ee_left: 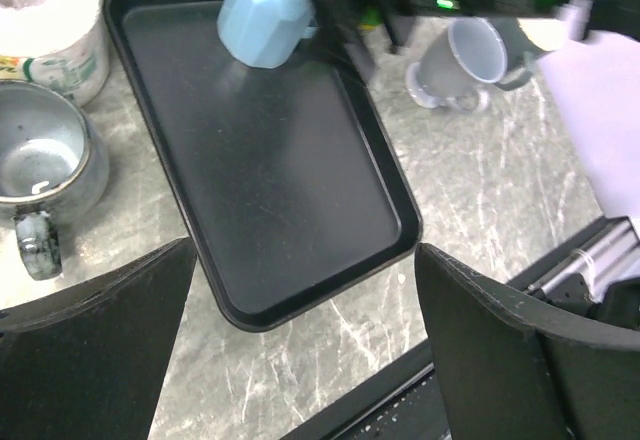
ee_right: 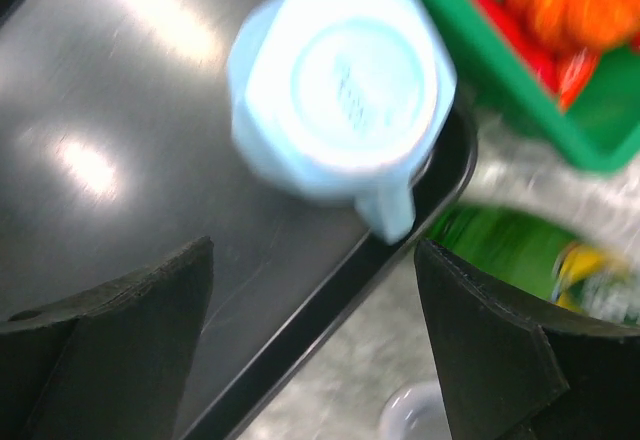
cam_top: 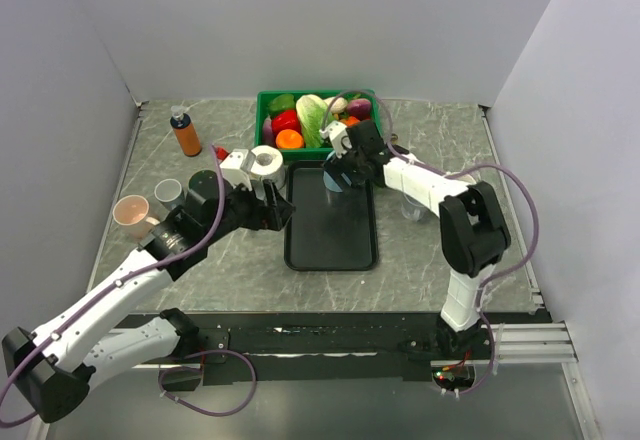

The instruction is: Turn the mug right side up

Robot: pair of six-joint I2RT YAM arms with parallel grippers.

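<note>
A pale blue faceted mug (cam_top: 335, 175) (ee_left: 262, 15) stands upside down, base up, at the far end of the black tray (cam_top: 330, 245) (ee_left: 270, 180). In the right wrist view the mug (ee_right: 340, 85) is blurred, its handle pointing at the tray's rim (ee_right: 330, 305). My right gripper (cam_top: 346, 160) (ee_right: 312, 260) hovers over it, open, with the mug ahead of the fingers and not between them. Open and holding nothing, my left gripper (cam_top: 280, 210) (ee_left: 305, 260) sits high above the tray's left edge.
A green basket of vegetables (cam_top: 268, 110) stands behind the tray. A paper roll (cam_top: 266, 163) (ee_left: 50, 20) and a grey mug (ee_left: 40, 165) sit left of the tray. Another grey mug (ee_left: 465, 60) lies to its right. A pink mug (cam_top: 132, 215), a grey cup (cam_top: 168, 192) and an orange bottle (cam_top: 186, 132) stand at far left.
</note>
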